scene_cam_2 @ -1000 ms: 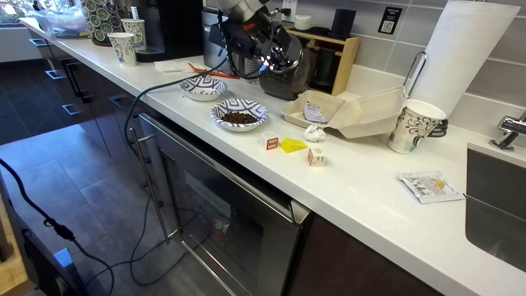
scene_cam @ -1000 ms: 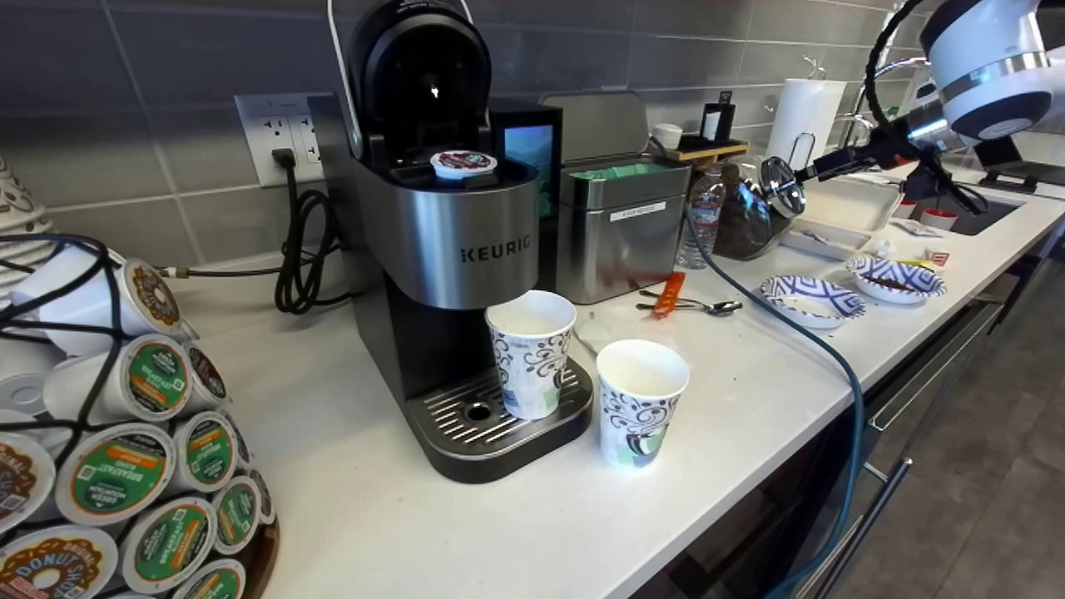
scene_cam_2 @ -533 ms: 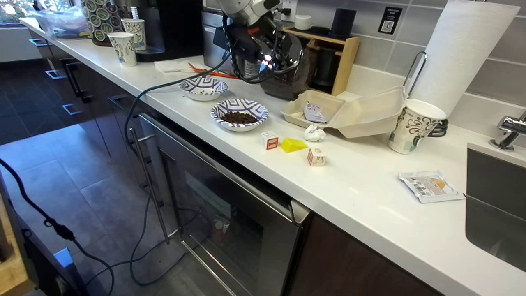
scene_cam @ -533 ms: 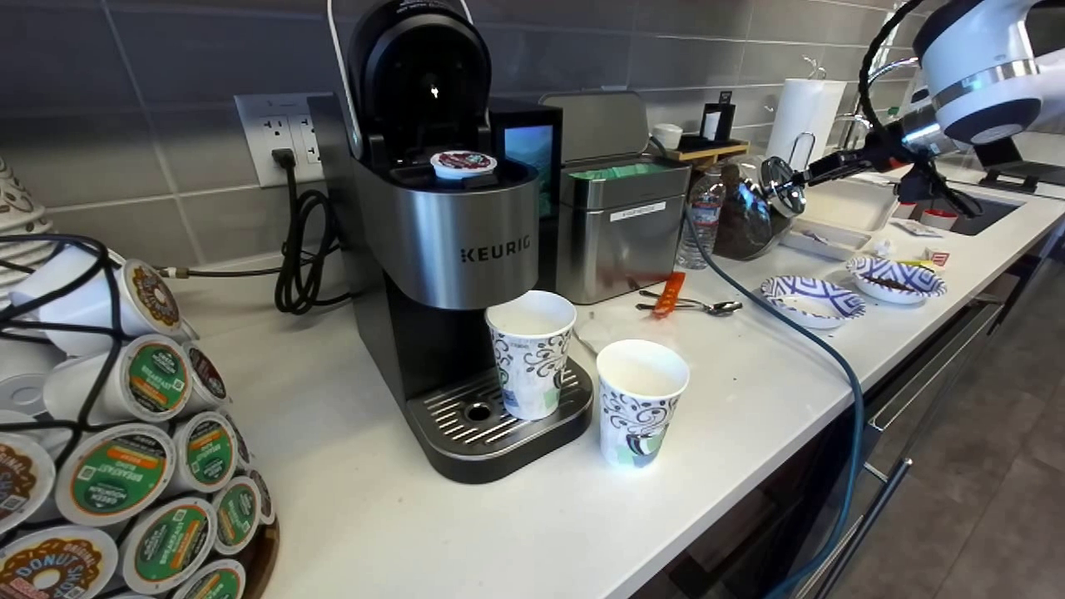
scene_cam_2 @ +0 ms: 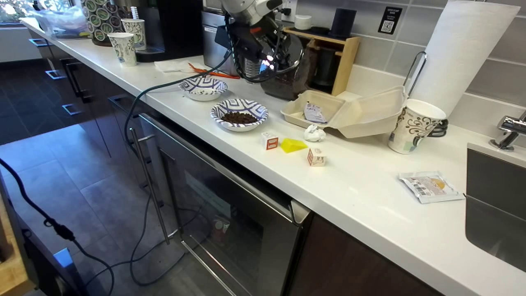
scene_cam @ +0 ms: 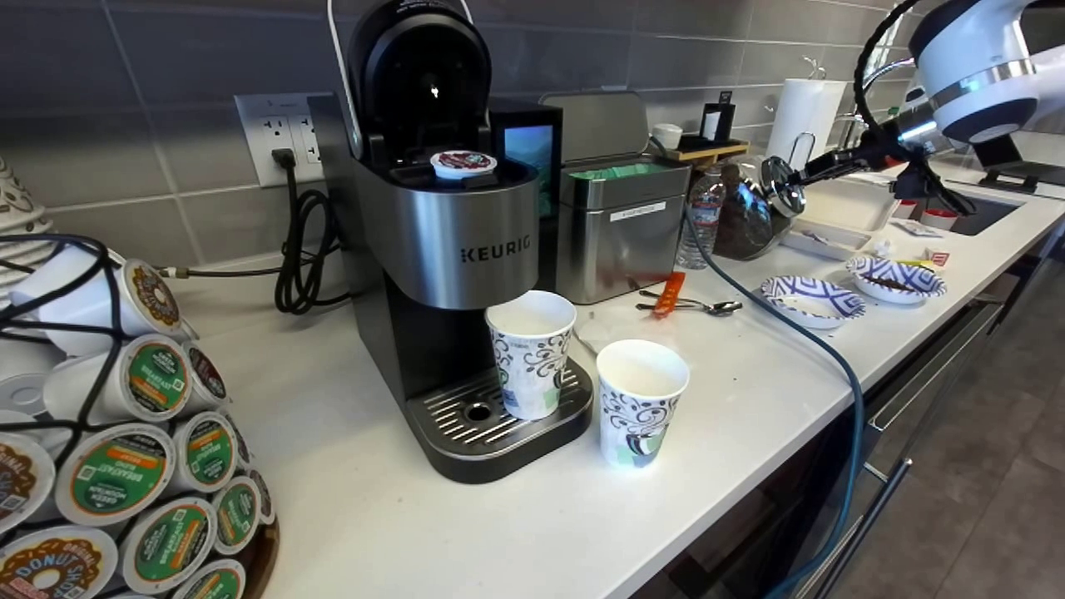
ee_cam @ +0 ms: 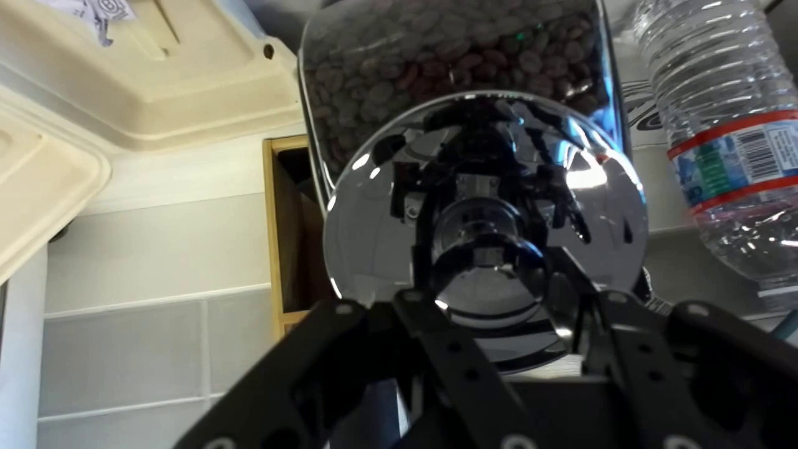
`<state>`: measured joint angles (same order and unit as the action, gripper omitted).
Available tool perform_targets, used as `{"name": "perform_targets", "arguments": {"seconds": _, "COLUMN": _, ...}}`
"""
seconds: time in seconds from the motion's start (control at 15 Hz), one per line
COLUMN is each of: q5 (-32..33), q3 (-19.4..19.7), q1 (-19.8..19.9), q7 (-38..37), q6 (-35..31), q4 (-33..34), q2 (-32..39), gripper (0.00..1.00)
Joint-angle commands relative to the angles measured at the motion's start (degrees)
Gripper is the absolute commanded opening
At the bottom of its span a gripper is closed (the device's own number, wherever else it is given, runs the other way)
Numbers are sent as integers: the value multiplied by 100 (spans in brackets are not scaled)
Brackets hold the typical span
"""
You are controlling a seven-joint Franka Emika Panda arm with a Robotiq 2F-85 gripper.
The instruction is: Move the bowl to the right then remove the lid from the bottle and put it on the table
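Straddling gripper [ee_cam: 491, 290]: your jaws stand either side of a chrome knob [ee_cam: 487, 298]; they clench it.
Lid [ee_cam: 393, 243]: round, chrome, sitting slantwise on your jar [ee_cam: 449, 56] of brown beans.
Water bottle [ee_cam: 735, 146]: upright, just beside that jar.
Bowls [scene_cam_2: 239, 128]: two, blue-patterned, near each other on your countertop [scene_cam_2: 353, 197]; one holds brown bits [scene_cam_2: 238, 118].
Takeout box [scene_cam_2: 370, 118]: open near the jar, a packet [scene_cam_2: 314, 113] inside it.

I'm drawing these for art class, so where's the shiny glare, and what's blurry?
Wrist view: white glare and mirrored reflections on the silver lid, the gripper's fingers out of focus; in an exterior view: the window looks washed out, the floor shines bluish.
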<state>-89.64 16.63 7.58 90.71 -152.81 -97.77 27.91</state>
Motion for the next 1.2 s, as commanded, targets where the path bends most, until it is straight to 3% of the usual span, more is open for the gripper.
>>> {"name": "perform_targets", "arguments": {"seconds": 0.0, "q5": 235, "q3": 61, "q1": 7, "q7": -375, "q6": 70, "q4": -44, "q2": -28, "gripper": 21}}
{"name": "perform_targets", "arguments": {"seconds": 0.4, "q5": -468, "q3": 85, "q1": 69, "q7": -62, "q6": -165, "q4": -527, "q2": -659, "gripper": 21}}
{"name": "perform_targets", "arguments": {"seconds": 0.67, "q5": -386, "q3": 209, "q1": 21, "q7": -174, "q6": -182, "q4": -1278, "q2": -1370, "gripper": 21}}
{"name": "perform_targets", "arguments": {"seconds": 0.93, "q5": 1212, "q3": 256, "q1": -158, "q7": -1012, "q6": 230, "q4": -2602, "q2": -2458, "gripper": 21}}
{"name": "perform_targets", "arguments": {"seconds": 1.0, "q5": 1578, "q3": -36, "q1": 20, "q7": -1217, "q6": 275, "q4": -2918, "q2": -2797, "gripper": 21}}
{"name": "perform_targets", "arguments": {"seconds": 1.13, "q5": 2063, "q3": -291, "q1": -61, "q7": -1540, "q6": 396, "q4": -3276, "q2": -3300, "gripper": 21}}
